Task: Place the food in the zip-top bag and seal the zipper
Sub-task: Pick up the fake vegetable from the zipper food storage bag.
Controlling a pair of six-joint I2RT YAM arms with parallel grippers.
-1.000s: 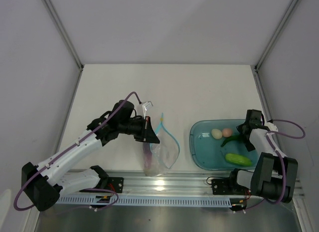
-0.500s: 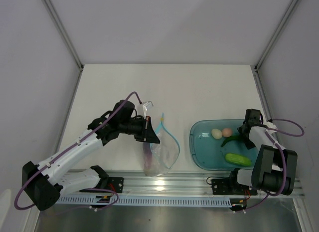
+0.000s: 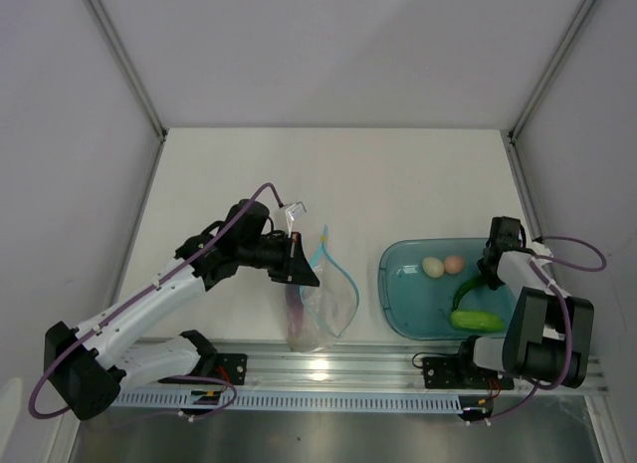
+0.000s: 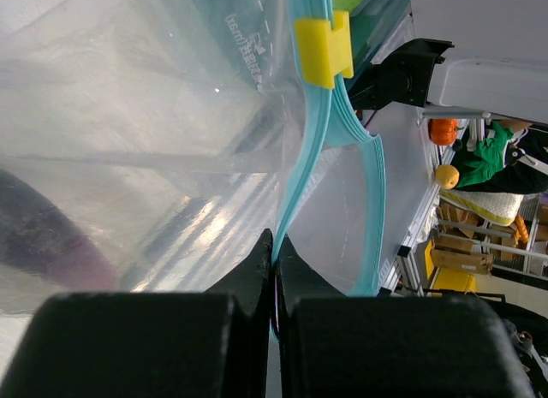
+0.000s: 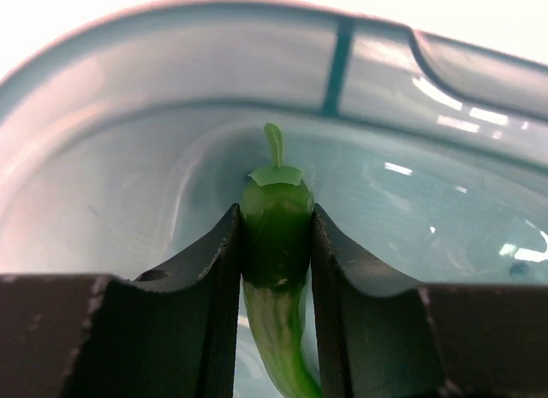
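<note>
Counter (image 3: 328, 174) watched | teal tray (image 3: 390, 284) at right, zip-top bag (image 3: 333, 304) at centre, well apart | risk: bag mouth may sag if its zipper (image 4: 308, 175) slips from the pinching left tool (image 4: 274, 252); smooth dark green pepper (image 5: 275, 211) may be squeezed out on lift | pepper clamped below its stem by right tool (image 5: 275, 235), inside tray

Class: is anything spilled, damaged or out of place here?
Nothing stands out. The cream egg, pink egg and cucumber lie in the tray, the right hand grips the pepper, the left hand pinches the bag.
</note>
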